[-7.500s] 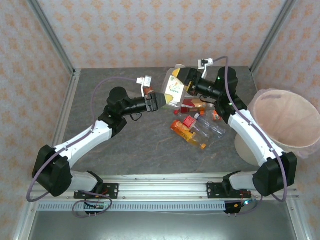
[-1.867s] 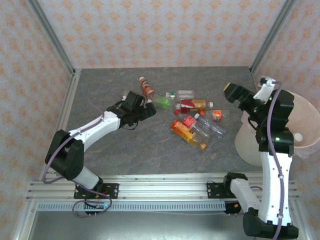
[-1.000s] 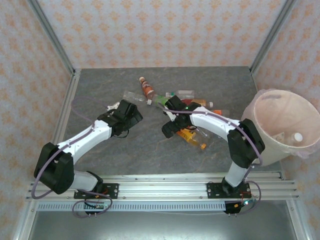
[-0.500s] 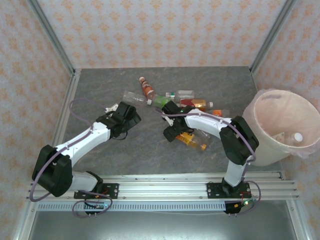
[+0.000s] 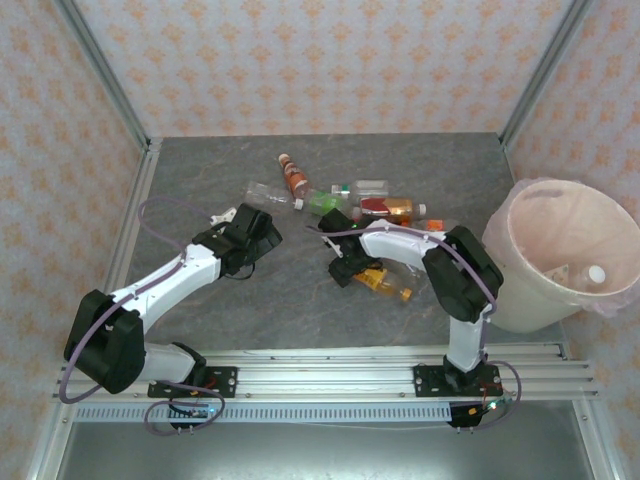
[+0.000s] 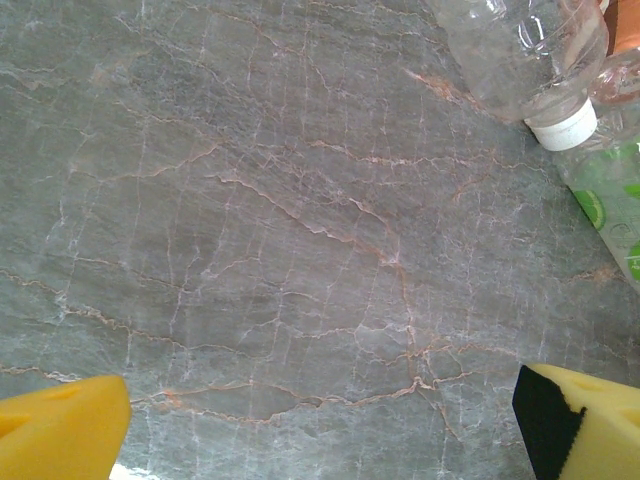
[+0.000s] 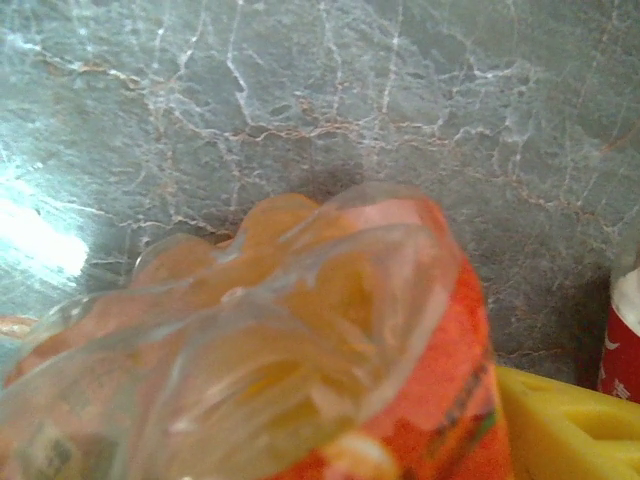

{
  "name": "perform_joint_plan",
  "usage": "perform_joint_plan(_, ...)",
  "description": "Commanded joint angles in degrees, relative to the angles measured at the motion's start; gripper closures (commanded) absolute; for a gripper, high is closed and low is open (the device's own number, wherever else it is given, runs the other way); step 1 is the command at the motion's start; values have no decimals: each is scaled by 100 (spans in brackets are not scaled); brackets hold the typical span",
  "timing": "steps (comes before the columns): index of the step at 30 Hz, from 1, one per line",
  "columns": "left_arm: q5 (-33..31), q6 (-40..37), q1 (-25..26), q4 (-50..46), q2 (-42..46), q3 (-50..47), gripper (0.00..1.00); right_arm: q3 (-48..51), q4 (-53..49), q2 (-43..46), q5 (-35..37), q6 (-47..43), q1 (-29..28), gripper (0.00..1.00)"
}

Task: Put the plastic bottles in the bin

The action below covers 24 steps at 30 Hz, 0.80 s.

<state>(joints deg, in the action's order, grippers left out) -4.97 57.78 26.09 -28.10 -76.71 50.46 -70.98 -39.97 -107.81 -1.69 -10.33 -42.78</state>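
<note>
Orange-labelled bottle (image 5: pixel 385 284), thin clear ribbed plastic with a lobed base, lies nearest on the grey veined tabletop (image 5: pixel 300 310). Its long axis runs from the base at the left to the neck at the near right. The right gripper (image 5: pixel 345 270) sits at that base end. In its wrist view the bottle (image 7: pixel 300 350) bulges up between the jaws, with one yellow foam pad (image 7: pixel 560 420) just beside the label. Whether the jaws have bitten I cannot tell. The right arm is the nearer one, and any lift must carry the bottle well to the right, to the bin (image 5: pixel 520 300), a wide pale tub with a pinkish liner.

Farther left, the left gripper (image 5: pixel 266 224) hangs with its jaws wide over bare stone, pads (image 6: pixel 60 430) well apart. A crumpled clear bottle (image 6: pixel 520 40) with a white cap (image 6: pixel 562 125) and a green-labelled bottle (image 6: pixel 610 190) lie beyond it to the right. Farthest, more bottles (image 5: pixel 385 208) lie scattered in a loose row.
</note>
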Motion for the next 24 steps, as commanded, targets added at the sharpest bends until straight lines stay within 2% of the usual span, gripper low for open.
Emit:
perform_joint_plan(1,-191,116,-78,-192,5,12,0,-208,-55,-166,477,200,-52,27)
perform_joint_plan(11,-170,129,-77,-157,-41,-5,0,-41,271,870,584,262,-55,43)
perform_joint_plan(24,-162,144,-76,-136,-80,18,0,-30,797,2626,585,158,-10,52)
